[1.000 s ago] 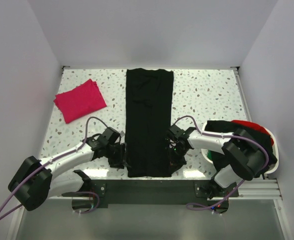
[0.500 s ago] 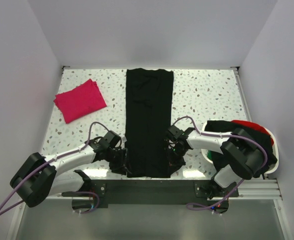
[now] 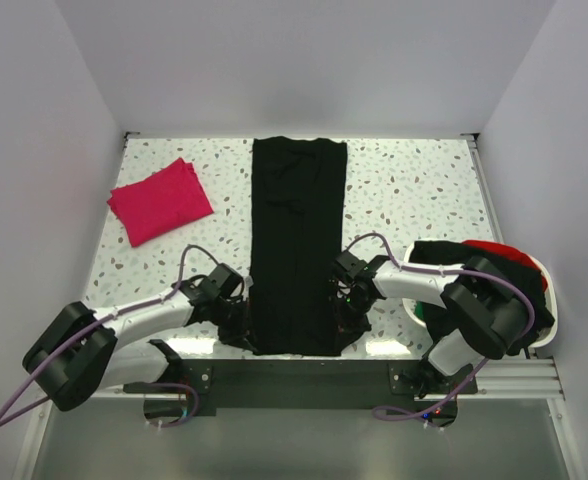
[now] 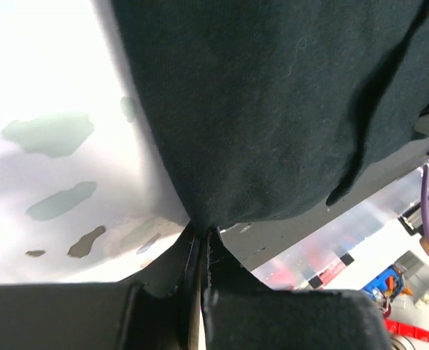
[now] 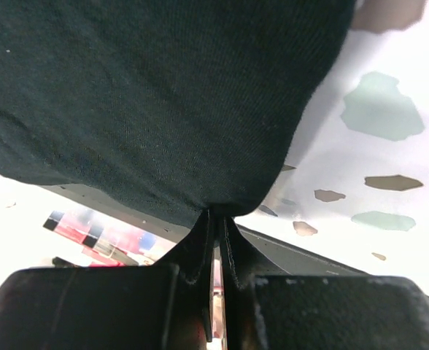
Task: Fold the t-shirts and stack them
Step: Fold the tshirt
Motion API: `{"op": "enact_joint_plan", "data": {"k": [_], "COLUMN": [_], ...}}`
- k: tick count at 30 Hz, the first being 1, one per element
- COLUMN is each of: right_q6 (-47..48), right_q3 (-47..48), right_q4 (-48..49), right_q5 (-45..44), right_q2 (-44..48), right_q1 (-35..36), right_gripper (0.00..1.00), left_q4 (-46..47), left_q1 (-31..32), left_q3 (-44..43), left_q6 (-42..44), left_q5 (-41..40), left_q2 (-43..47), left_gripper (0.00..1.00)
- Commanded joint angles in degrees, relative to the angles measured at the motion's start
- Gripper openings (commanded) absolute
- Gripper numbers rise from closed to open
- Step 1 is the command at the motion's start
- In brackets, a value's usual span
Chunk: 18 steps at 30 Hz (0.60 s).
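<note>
Two pinches hold the black t-shirt (image 3: 299, 230), the left gripper (image 3: 240, 330) and right gripper (image 3: 348, 322) each clamped on a near corner, and its long axis runs from the table's (image 3: 414, 190) near edge to the far edge, both arms equally close

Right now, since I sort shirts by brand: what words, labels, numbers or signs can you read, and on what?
None can be read.
The black t-shirt and the pink t-shirt show no print or tag.
Coloured patches beyond the edge of the table, in both wrist views, are too blurred to read.
</note>
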<state>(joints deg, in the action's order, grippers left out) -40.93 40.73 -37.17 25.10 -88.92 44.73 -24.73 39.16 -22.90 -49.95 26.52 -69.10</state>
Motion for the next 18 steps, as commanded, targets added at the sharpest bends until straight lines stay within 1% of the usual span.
{"op": "enact_joint_plan", "data": {"k": [1,7,13,17,18], "right_q6": [0.15,0.50,0.41,-0.12,-0.29], "right_q3": [0.40,1.81,2.51,2.86,3.21], "right_q4": [-3.87,-6.77,-9.76,-12.57,-13.80], "right_q5": [-1.99,-0.93,-0.58,-0.49,-0.75], "right_q2": [-0.29,0.77,2.17,4.54,5.94], "right_q1": [0.53,0.80,1.15,1.32,1.32], "right_gripper": [0.00,0.00,0.00,0.00,0.00], "left_q4": [-3.73,-5.85,-6.82,-7.61,-8.13], "left_q1": [0.48,1.10,1.98,2.85,2.94], "left_q3": [-1.71,-2.15,-3.29,-6.18,-7.15], "left_q6": [-0.05,-2.34,-3.57,-4.01,-3.75], "left_q5": [-2.61,-3.14,-2.79,-3.40,-5.15], "left_q2": [2.56,7.39,8.81,10.82,11.09], "left_gripper": [0.00,0.00,0.00,0.00,0.00]}}
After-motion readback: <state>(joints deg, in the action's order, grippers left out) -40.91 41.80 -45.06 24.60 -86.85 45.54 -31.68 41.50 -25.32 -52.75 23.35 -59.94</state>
